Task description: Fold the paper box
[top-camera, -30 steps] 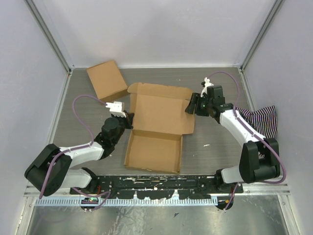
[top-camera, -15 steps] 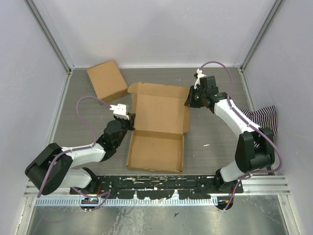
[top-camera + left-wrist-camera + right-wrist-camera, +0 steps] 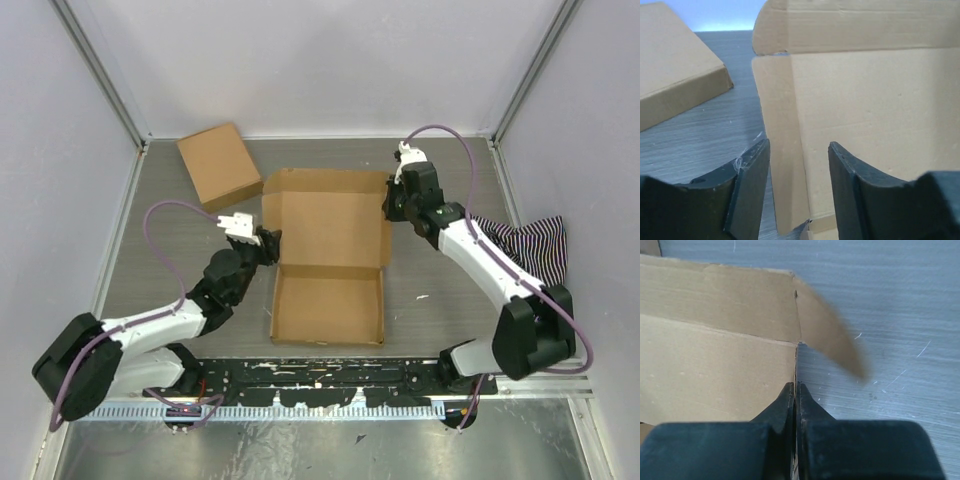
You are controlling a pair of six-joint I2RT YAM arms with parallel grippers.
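The paper box [image 3: 330, 230] lies open in the middle of the table [image 3: 440, 275], its shallow tray nearest the arm bases and its wide lid panel raised off the table beyond the tray.

The left gripper [image 3: 797, 192] sits at the box's left edge. Its jaws are apart and straddle the narrow side flap of the lid without pinching it. The right gripper [image 3: 796, 400] is at the box's right edge, with its jaws pressed together, apparently on the lid's thin right flap seen edge-on.

The step in hand looks like raising the lid's two side flaps. To do it well, the left jaws should close squarely on the flap close to its crease. Both arms should then turn the flaps up along the score lines together, so the light sheet does not slide or twist. The grips should stay near the crease to avoid buckling the cardboard.

The corner tab [image 3: 835, 340] at the box's far right corner is blurred, so its angle is unclear. The right fingers hide the cardboard where they meet, so the depth of the hold cannot be judged. The smaller cardboard box [image 3: 218, 165] beyond the paper box's far left corner is cut off in the left wrist view.
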